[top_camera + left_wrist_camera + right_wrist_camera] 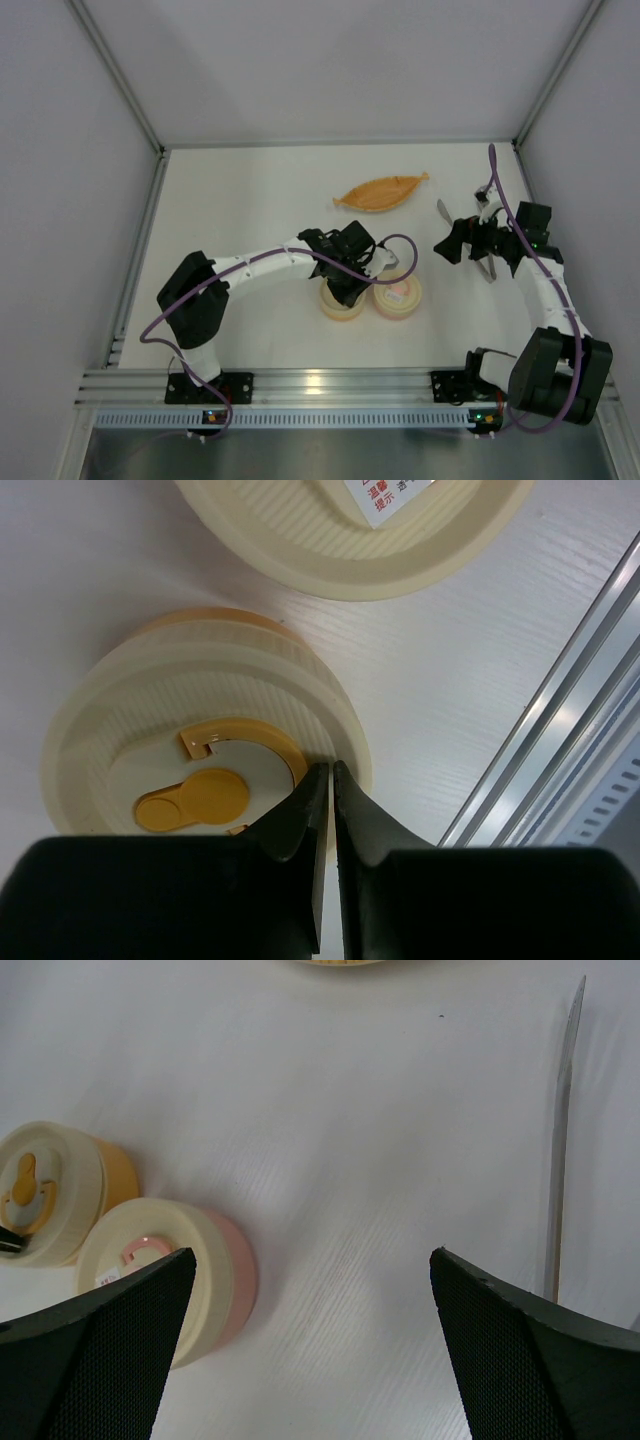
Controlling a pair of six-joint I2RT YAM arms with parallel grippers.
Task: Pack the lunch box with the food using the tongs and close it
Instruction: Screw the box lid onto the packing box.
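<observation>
Yellow pot: A round yellow-orange plastic pot [130, 710] stands on the white table [250, 200]. Its ribbed cream lid is on, with an orange vent tab [192, 802] at the lid's centre. The lid hides whatever is inside.

Pink pot: A round pink plastic pot [150, 1230] stands just beside the yellow one, on the side nearer the right arm. It is also capped with a cream lid, which carries a small printed sticker [385, 498], so its contents are hidden too.

Leaf dish: A long orange leaf-shaped dish [380, 190] lies farther back on the table, well apart from both pots. Its inside is too small in view to read.

Left claw: The left claw [331, 770] is clenched on nothing, its two black fingers pressed together. The tips hang over the edge of the yellow pot's lid, just beside the vent tab.

Right claw: The right claw [312, 1255] is released and spread wide above bare table, well apart from the two pots.

Tongs: The long slim silver metal tongs [560, 1140] lie by the right claw. One thin arm runs close along the outside of one finger rather than between the two. Whether metal and finger touch cannot be told.
</observation>
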